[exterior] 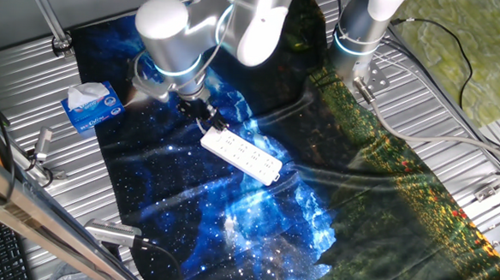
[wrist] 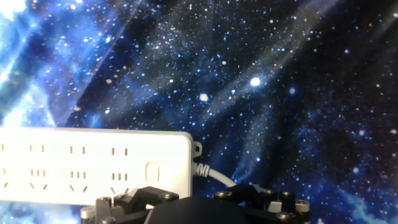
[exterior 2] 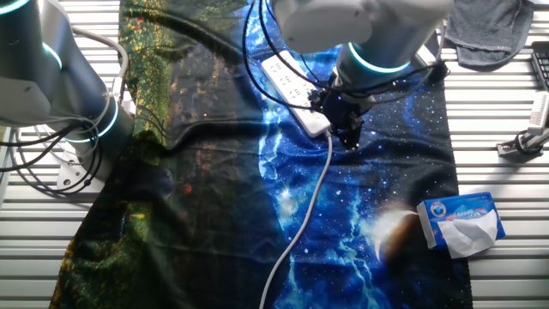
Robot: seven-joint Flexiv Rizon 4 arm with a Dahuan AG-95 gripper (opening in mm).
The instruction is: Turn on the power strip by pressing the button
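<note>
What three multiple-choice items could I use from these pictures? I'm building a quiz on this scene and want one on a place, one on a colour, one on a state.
1. Where is the claw?
A. at the power strip's cord end
B. over the tissue pack
C. off the cloth

2. What colour is the power strip?
A. black
B. white
C. red

3. How does the power strip lie?
A. standing on end
B. hanging from its cord
C. flat on the starry cloth

Answers: 1 A, the other fixed view shows the claw beside the end where the cord leaves; 2 B, its body is white in every view; 3 C, it rests flat, sockets up.
</note>
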